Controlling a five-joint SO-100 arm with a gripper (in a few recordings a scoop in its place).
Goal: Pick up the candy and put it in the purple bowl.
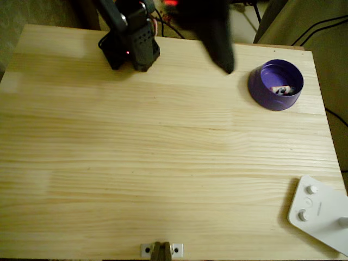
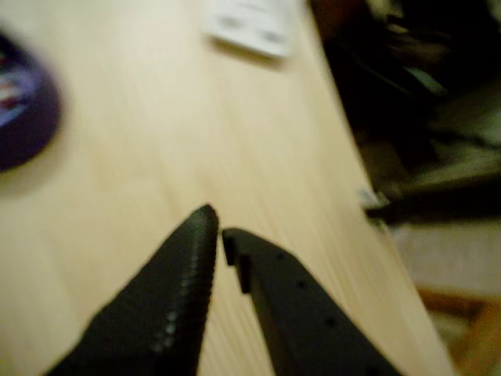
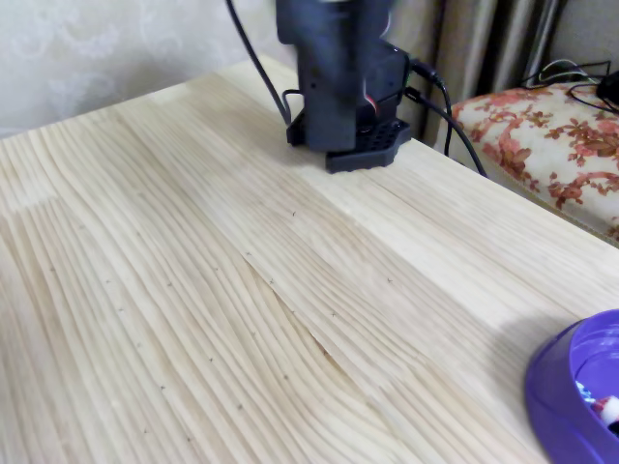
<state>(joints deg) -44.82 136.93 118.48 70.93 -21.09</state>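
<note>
- Counter [image 1: 163,163]: pale pine boards, seen in the overhead view.
- Arm base [image 1: 130,46]: black, at the far edge, left of centre.
- White device with buttons [image 1: 321,209]: near right corner.
- Purple bowl [image 1: 261,87]: far right of the counter, upright.
- Hand [image 2: 219,227]: fingertips nearly together with a narrow gap in the wrist view, nothing between them; raised over bare counter, the bowl at the left edge.
- Candy [image 1: 283,89]: lies inside the bowl, on its floor.

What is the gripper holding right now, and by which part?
Nothing. The gripper has its tips nearly together with nothing between them, and the candy already lies inside the purple bowl.
</note>
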